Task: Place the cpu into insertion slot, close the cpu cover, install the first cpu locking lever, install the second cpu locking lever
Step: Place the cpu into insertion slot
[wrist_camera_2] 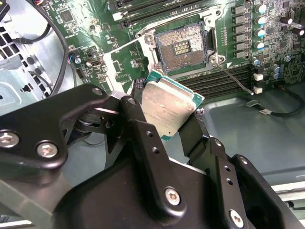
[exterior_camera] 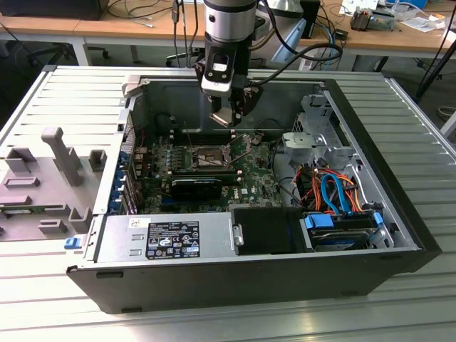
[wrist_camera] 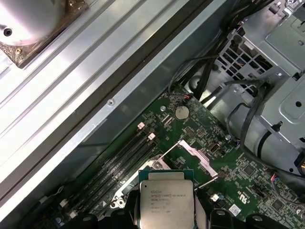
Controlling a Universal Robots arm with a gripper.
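The black two-finger tool (wrist_camera_2: 167, 114) is closed on the square, green-edged, silver-capped cpu (wrist_camera_2: 167, 107), which it holds tilted and clear of the board. The square, metal-rimmed insertion slot (wrist_camera_2: 183, 47) lies uncovered nearby, inside the open black computer case (exterior_camera: 214, 281).

I work over a wide table (exterior_camera: 64, 92) of ribbed grey metal, and its long grooves catch a soft, even light. Grey blocks (exterior_camera: 60, 153) of several shapes stand on it toward the exterior view's left, with a small blue piece (exterior_camera: 72, 243) near them. Beyond the table's far edge stand two wooden desks, one (exterior_camera: 92, 28) at the exterior view's left and one (exterior_camera: 402, 41) at its right. Loose cables (exterior_camera: 142, 11) lie on the first, beside a dark box (exterior_camera: 50, 7). Papers and small gear (exterior_camera: 370, 18) crowd the second. Under the desks I see dull grey floor (exterior_camera: 21, 64) and a chair's wheeled base (exterior_camera: 178, 58).
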